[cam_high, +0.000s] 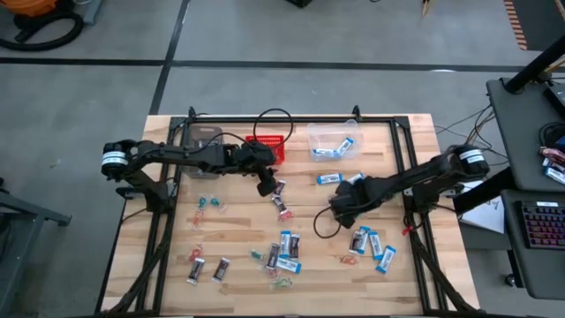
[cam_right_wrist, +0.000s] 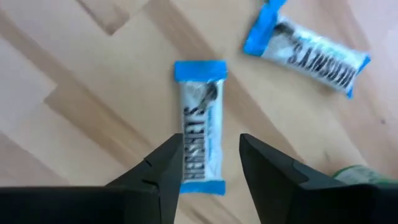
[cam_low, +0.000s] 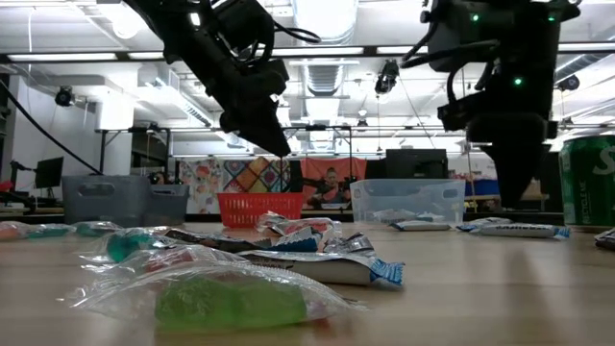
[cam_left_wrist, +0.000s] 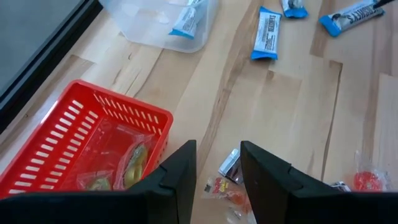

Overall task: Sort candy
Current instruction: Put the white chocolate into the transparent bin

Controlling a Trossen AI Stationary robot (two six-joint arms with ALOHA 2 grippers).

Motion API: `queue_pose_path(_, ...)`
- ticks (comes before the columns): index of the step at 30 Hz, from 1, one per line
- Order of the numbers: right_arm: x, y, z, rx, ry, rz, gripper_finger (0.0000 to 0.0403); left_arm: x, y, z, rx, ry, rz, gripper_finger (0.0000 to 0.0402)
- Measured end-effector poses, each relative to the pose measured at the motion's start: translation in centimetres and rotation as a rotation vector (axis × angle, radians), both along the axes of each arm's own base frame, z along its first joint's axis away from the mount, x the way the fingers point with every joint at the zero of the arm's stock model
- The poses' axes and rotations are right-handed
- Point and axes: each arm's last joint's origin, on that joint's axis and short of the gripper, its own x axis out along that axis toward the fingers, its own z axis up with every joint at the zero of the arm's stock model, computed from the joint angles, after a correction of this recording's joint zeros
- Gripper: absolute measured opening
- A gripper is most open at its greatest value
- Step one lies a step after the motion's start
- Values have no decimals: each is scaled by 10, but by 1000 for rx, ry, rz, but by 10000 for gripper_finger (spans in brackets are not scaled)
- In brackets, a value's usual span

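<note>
High view: a wooden surface (cam_high: pixel 177 265) carries scattered candy, with a red basket (cam_high: pixel 269 147) at its far edge as the landmark. Just right of the basket sits a clear bin (cam_high: pixel 333 140) holding blue-and-white packets. The left claw (cam_high: pixel 266 186) hangs just in front of the basket, its two fingers parted with nothing between them; through its wrist camera the basket shows a few wrapped sweets (cam_left_wrist: pixel 127 167) inside, and a small red-wrapped piece (cam_left_wrist: pixel 225 186) lies on the wood beside the basket. The right claw (cam_high: pixel 340 209) is well to the right of the basket and nearer the front edge, lowered over a blue-and-white packet (cam_right_wrist: pixel 200 127); its fingers stand on either side of the packet's lower end, not yet pressing it. A second blue-and-white packet (cam_right_wrist: pixel 306 53) lies near that one. More packets, dark mini bars (cam_high: pixel 221 268) and tiny twist-wrapped pieces (cam_high: pixel 209 204) lie across the wood in front of the basket.
</note>
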Motion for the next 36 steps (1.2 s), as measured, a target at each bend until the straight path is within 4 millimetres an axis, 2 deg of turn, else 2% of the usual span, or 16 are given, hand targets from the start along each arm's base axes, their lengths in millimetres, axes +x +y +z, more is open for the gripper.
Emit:
queue_pose_path(8,-8,-1,1,-7,20,227,182,1,-2,0,1,-4,-13,107)
queue_pose_path(15,-21,6,-14,-15,-120,340,183,4,-14,1,2,-22,-52,107)
queue_pose_path(18,-32,9,-24,-4,-176,353,183,6,-19,3,4,-43,-69,107)
queue_pose_path(22,-39,10,-39,-32,-232,287,183,8,-26,4,8,-65,-91,107)
queue_pose_path(27,-42,9,-54,-55,-229,268,181,10,-30,5,10,-81,-105,107)
queue_pose_path(31,-39,9,-57,-67,-220,295,161,10,-34,5,7,-81,-115,107)
queue_pose_path(36,-39,9,-57,-74,-222,312,105,11,-40,5,4,-80,-131,107)
